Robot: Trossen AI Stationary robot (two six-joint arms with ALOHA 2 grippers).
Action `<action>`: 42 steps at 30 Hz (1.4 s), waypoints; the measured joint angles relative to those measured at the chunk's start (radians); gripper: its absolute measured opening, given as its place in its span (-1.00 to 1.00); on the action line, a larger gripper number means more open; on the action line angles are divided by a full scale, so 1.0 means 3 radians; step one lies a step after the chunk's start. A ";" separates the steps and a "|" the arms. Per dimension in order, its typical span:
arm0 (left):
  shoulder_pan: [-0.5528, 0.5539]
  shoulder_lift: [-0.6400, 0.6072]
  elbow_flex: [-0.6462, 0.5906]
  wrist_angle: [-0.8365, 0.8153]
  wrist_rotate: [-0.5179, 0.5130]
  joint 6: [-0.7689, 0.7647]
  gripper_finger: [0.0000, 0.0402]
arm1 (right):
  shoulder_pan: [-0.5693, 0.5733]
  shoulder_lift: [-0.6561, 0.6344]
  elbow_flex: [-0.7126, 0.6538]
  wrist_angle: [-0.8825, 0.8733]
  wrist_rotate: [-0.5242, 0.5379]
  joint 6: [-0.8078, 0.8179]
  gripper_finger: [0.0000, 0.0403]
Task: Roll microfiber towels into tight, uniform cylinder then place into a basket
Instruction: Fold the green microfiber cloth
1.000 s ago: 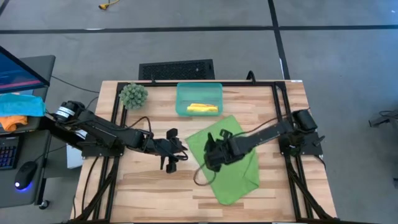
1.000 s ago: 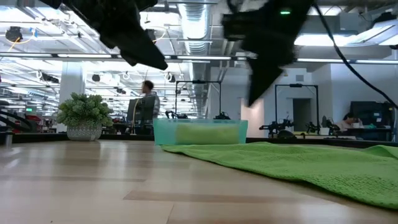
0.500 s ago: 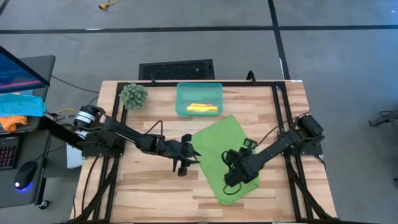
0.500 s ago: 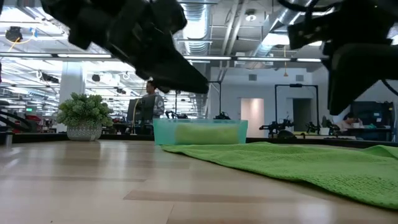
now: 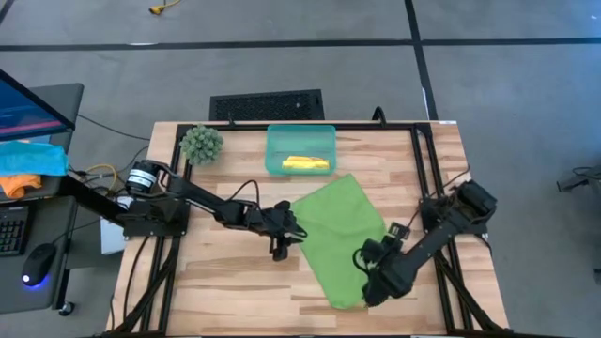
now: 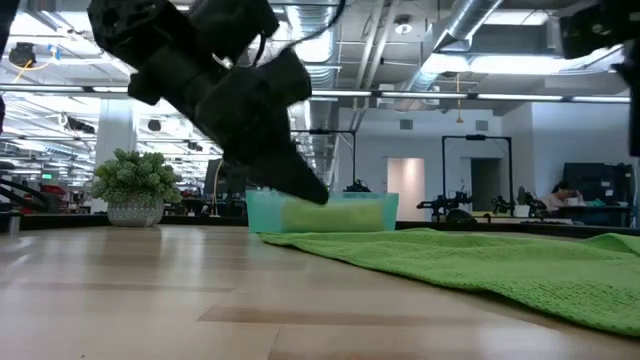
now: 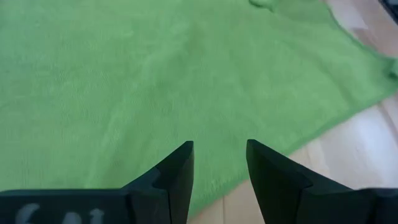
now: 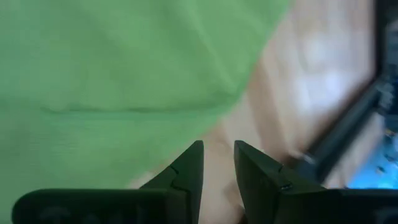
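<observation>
A lime green microfiber towel lies spread flat on the wooden table, right of centre. The teal basket stands at the table's far edge with a rolled yellow towel lying in it. My left gripper hangs open just above the green towel's left edge, tilted downward. My right gripper hovers open over the towel's near right edge, pointing steeply down. Neither has anything between its fingers. In the low view, the left gripper is clear of the cloth.
A fuzzy green plant stands at the far left corner. Black frame rails run along both sides of the table. Bare wood lies near and left of the towel. A cyan cloth lies on a side desk.
My left gripper has gone toward the table's right edge and down, reaching the green towel's left edge. My right gripper has swung from above the towel's middle toward the near right, turning as it went, and now points more steeply down. The towel has stayed flat.
</observation>
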 joint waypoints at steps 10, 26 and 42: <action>0.0099 0.0293 0.0000 0.0010 -0.0055 -0.0035 -0.31 | 0.0226 -0.0214 0.0001 -0.0269 0.0153 0.0625 -0.51; 0.0249 0.0226 0.0028 -0.0761 0.0048 -0.0196 -0.31 | 0.0282 -0.0252 0.0003 0.0309 0.0801 0.1155 -0.67; 0.0020 -0.0345 -0.0007 -0.1245 -0.0119 -0.0284 -0.31 | 0.0242 -0.0248 0.0003 0.0869 0.0697 0.1091 -0.66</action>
